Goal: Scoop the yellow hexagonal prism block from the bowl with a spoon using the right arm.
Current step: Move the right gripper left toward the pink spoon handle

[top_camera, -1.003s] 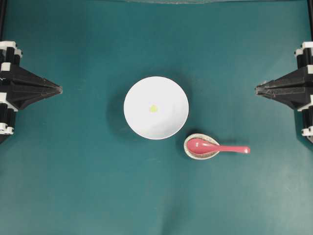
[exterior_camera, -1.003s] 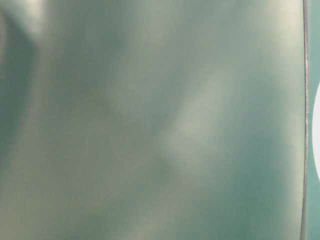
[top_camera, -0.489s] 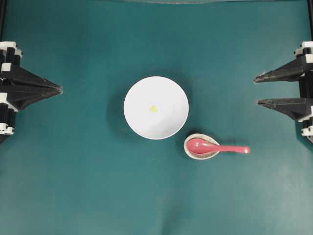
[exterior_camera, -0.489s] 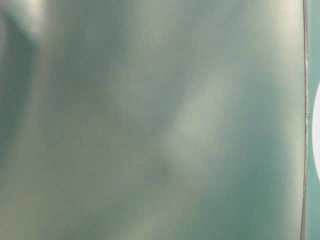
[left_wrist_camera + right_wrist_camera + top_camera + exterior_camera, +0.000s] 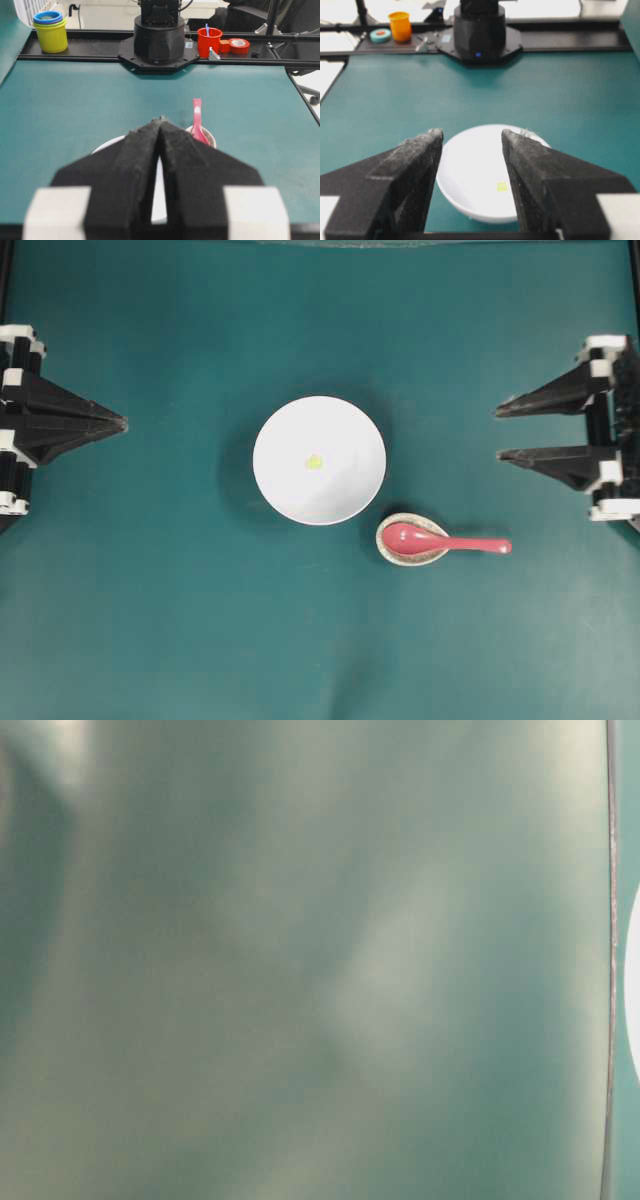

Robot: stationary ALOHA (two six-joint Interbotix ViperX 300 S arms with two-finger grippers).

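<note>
The right end effector (image 5: 499,432) has just spread its black jaws wide and edged in from the bench's right side, empty, ready to reach. The glossy pink-red soup spoon (image 5: 446,541) lies untouched, scoop on a small speckled rest (image 5: 396,554). The tiny yellow hexagonal block (image 5: 314,461) sits inside the large white bowl (image 5: 275,480). The left end effector (image 5: 122,423) is clenched, idle.

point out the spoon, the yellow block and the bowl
spoon (image 5: 446,542): overhead view, on the handle near the scoop.
yellow block (image 5: 314,462): overhead view, on its top face.
bowl (image 5: 345,435): overhead view, on the bare white inner wall.
</note>
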